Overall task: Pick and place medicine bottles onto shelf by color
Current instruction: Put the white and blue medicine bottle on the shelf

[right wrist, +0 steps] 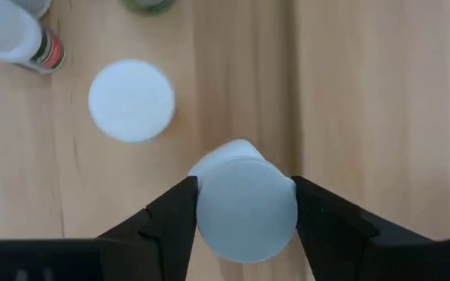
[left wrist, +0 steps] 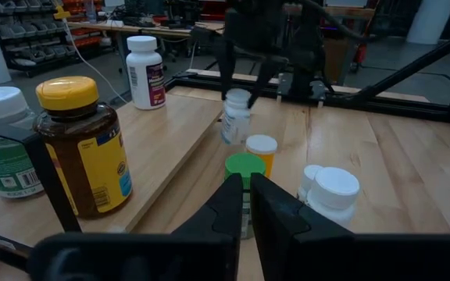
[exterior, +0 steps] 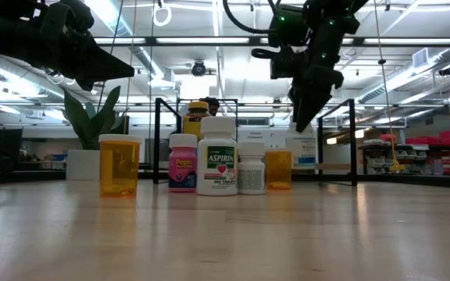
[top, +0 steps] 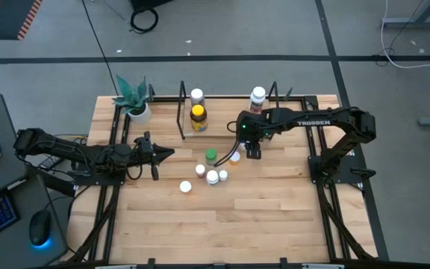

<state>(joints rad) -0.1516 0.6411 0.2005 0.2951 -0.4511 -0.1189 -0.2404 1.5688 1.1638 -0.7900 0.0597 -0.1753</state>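
**Right arm has a white-capped bottle in its grip, left arm waits**

While the left arm sits low over the left side of the table, the right gripper (right wrist: 244, 204) is the one to watch: its two dark fingers are clamped on the cap of a small white bottle (left wrist: 235, 117), one finger on each side, and from across the table that bottle hangs tilted under the gripper, clear of the wood. Seen from above, the right gripper (top: 253, 146) is just in front of the shelf (top: 181, 112), near its right end.

On the shelf's pale base stand three bottles: an amber bottle with a yellow lid (top: 198, 117), a white-capped one (top: 196, 96) behind it, and, at the far right end, a white bottle with a dark red label (top: 257, 96).

Down on the table, the rest cluster together in front of the shelf: a green-capped bottle (top: 210, 155), an orange bottle with a white cap (left wrist: 261, 151) just to its right, a white pair (top: 213, 176) standing close together, and one white cap (top: 186, 187) a little apart to the left. At table height I can read an aspirin label (exterior: 217, 165) and a pink bottle (exterior: 182, 162) beside it.

The left gripper (top: 163, 154) points toward that cluster, its fingers (left wrist: 229, 211) pressed together on nothing. A potted plant (top: 134, 99) stands at the table's back left corner.
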